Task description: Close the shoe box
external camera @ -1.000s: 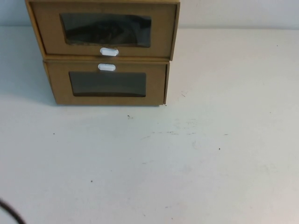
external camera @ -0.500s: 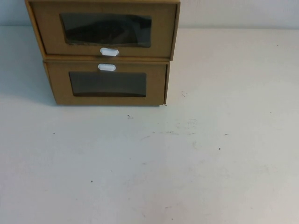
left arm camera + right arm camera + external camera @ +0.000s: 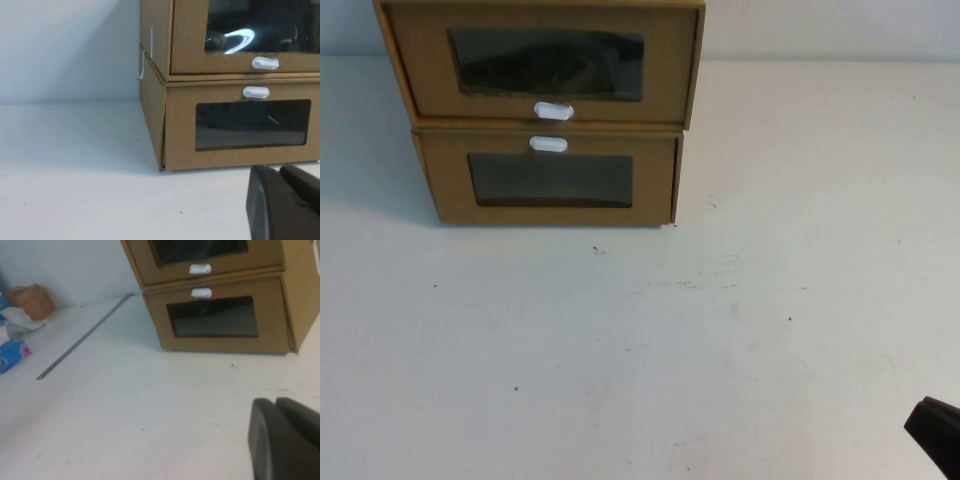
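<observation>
The shoe box (image 3: 545,65) is the upper of two stacked brown boxes at the table's back left, with its white tab (image 3: 553,111) below its window. Its drawer front stands a little forward of the box under it. It also shows in the left wrist view (image 3: 240,35) and the right wrist view (image 3: 210,255). My left gripper (image 3: 277,170) is shut and empty, low over the table in front of the boxes, and is out of the high view. My right gripper (image 3: 932,428) is shut and empty at the front right corner, far from the boxes; it shows too in the right wrist view (image 3: 275,401).
The lower brown box (image 3: 550,180) has its white tab (image 3: 548,144) above its window. The right wrist view shows a grey strip (image 3: 85,337) on the table, a brown basket (image 3: 32,300), crumpled white paper (image 3: 17,320) and a blue packet (image 3: 12,355) off to the side.
A dark bit at the front left edge has gone from the high view. My right gripper has come into view at the front right corner. The boxes have not moved.
</observation>
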